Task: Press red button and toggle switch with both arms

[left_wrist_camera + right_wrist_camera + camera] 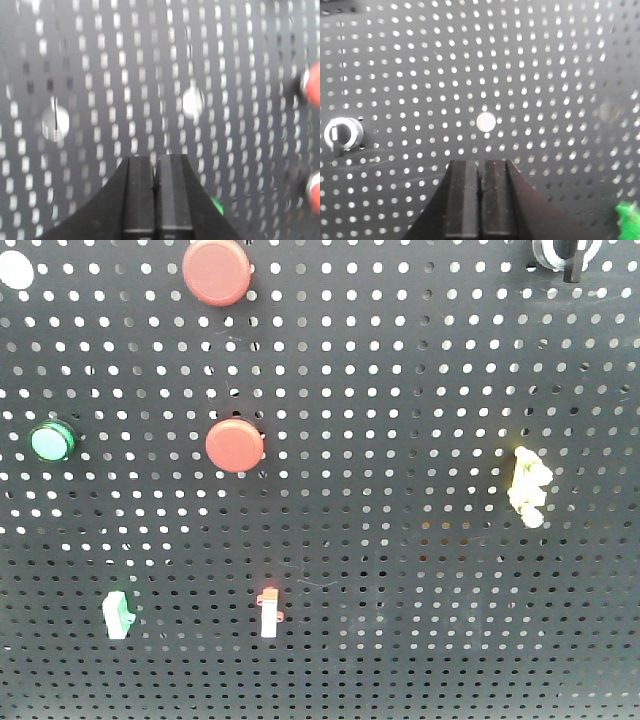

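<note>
Two round red buttons are fixed to the black pegboard [400,570], one at the top [216,270] and one lower [235,445]. The toggle switch [565,252], silver ring and black lever, is cut off by the top right edge. No arm shows in the front view. My left gripper [155,160] is shut and empty in front of the board; both red buttons [314,85] [315,190] are blurred at its far right. My right gripper [481,164] is shut and empty; the toggle switch [341,135] sits well to its left.
A green round button [50,442] is at the left. Small white switches with a green tip [118,615] and a red tip [269,612] sit low on the board. A yellow-green switch [528,485] is at the right. A large open hole [486,121] lies just beyond my right gripper.
</note>
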Controlling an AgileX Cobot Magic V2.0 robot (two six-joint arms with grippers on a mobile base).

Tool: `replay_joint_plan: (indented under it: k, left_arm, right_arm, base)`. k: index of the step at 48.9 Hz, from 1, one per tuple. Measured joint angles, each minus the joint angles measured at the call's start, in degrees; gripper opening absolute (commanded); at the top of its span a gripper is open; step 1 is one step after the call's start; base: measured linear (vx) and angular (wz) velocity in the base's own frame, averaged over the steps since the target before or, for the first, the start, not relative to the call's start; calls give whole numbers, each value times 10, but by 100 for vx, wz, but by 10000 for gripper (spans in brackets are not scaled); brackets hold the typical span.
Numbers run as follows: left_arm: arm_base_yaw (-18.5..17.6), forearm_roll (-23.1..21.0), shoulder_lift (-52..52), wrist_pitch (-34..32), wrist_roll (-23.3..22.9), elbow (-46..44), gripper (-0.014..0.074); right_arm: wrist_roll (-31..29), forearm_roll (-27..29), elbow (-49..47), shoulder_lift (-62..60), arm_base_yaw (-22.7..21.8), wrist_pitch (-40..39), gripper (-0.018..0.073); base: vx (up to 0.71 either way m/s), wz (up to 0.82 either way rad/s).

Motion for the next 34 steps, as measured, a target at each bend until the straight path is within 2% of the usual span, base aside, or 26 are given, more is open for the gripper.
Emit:
replay_joint_plan:
  k: [4, 9, 20, 25, 29, 34]
  left_arm:
    - [-3, -31, 8, 13, 8, -24, 2]
    - [-21, -102, 28, 27, 57, -50, 2]
    - [-114, -320, 132, 67, 303, -117, 2]
    - [-147, -389, 189, 70, 375, -157, 2]
    - [-160, -406, 234, 70, 396, -187, 2]
    - [-167, -412, 271, 71, 400, -219, 2]
  right_arm:
    - [7, 11, 0, 1, 0, 10, -3]
    - [10, 15, -1, 1, 0, 16, -3]
    - [10, 15, -1, 1, 0, 19, -3]
    - [10, 15, -1, 1, 0, 20, -3]
    - [10, 15, -1, 1, 0, 27, -3]
    - [10, 15, -1, 1, 0, 41, -3]
  base:
    - [0, 0]
    - [0, 0]
    - [0, 0]
    - [0, 0]
    - [0, 0]
    - [0, 0]
